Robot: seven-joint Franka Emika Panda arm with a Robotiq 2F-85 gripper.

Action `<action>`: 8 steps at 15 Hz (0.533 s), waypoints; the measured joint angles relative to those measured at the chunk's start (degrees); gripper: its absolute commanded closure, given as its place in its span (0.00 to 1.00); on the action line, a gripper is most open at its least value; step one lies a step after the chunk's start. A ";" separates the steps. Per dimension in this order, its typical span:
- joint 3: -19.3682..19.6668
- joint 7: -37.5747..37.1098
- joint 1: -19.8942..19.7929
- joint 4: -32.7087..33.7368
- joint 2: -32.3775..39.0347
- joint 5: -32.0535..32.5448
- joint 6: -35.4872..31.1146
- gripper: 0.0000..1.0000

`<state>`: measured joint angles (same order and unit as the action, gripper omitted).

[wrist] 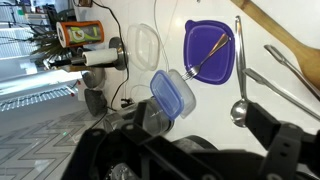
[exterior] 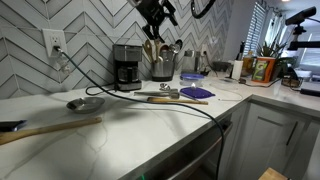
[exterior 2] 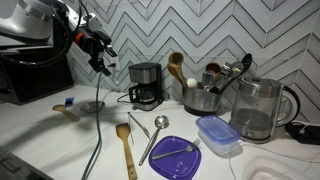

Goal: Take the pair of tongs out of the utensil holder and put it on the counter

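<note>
Jaws are fully open. The gripper [exterior: 155, 18] is hanging high over the counter [exterior 2: 45, 135], too small and dark in both exterior views to call open or closed, but the wrist view is giving two blurred black jaws set wide apart along its bottom edge. The pair of tongs [exterior 2: 139, 124] is lying flat on the counter as a thin silver V, sitting between a wooden spoon [exterior 2: 126, 148] and a silver spoon [exterior 2: 156, 138], in front of the coffee maker [exterior 2: 146, 85] and well apart from the utensil holder [exterior 2: 200, 100]. The holder is standing upright near the coffee maker, with wooden spoons and metal utensils sticking out. A purple lid [exterior 2: 172, 160] is carrying a fork, and a blue container [exterior 2: 217, 134] is sitting just beside it.
</note>
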<state>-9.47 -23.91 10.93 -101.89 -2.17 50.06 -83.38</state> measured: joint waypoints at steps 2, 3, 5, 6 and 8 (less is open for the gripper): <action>-0.03 0.00 0.00 -0.49 -0.16 -0.04 -0.26 0.00; -0.03 0.00 0.01 -0.57 -0.16 -0.04 -0.29 0.00; -0.04 0.00 0.02 -0.59 -0.16 -0.04 -0.31 0.00; -0.04 0.00 0.02 -0.59 -0.16 -0.04 -0.31 0.00; -0.04 0.00 0.03 -0.59 -0.16 -0.04 -0.32 0.00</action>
<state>-9.51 -23.91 10.95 -102.49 -2.33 50.02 -83.71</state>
